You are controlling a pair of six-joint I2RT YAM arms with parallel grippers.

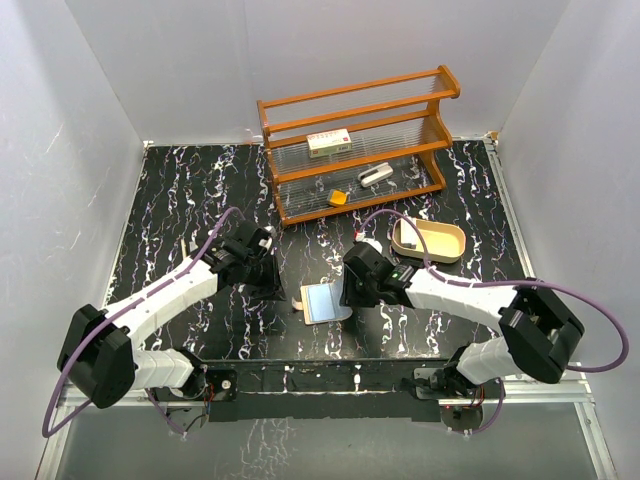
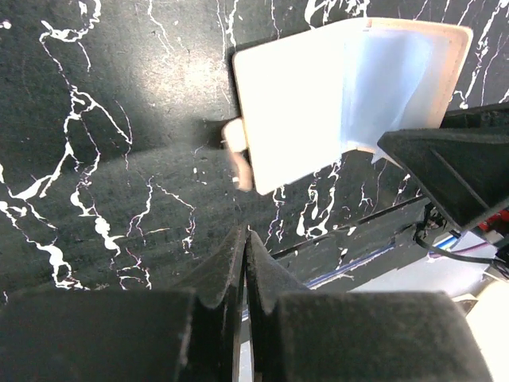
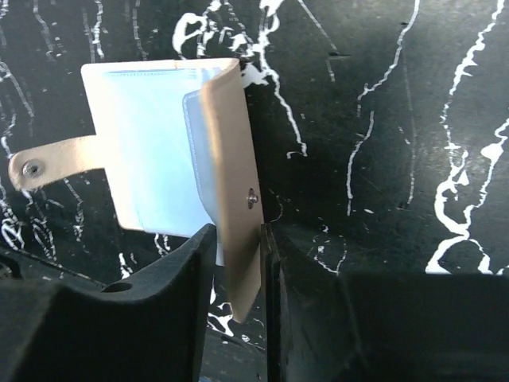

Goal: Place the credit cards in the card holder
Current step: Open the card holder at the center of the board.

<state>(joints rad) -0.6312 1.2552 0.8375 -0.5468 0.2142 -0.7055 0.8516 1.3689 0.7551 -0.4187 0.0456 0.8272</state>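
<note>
The card holder (image 1: 322, 302) lies open on the black marbled table, its pale blue inner faces up (image 2: 318, 103) (image 3: 151, 151). Its snap strap (image 3: 48, 163) sticks out to the left. The holder's right-hand tan flap (image 3: 235, 175) is raised and leans across the gap of my right gripper (image 3: 237, 231) (image 1: 350, 295), whose jaws stand a little apart on either side of it. My left gripper (image 2: 245, 235) (image 1: 272, 285) is shut on nothing, just left of the holder near the strap. No credit cards can be made out; they are hidden or out of view.
A wooden rack (image 1: 355, 140) stands at the back with a white red-printed box (image 1: 328, 142), a small orange block (image 1: 338, 198) and a grey object (image 1: 375, 176) on it. An oval beige tin tray (image 1: 428, 240) sits beyond my right arm.
</note>
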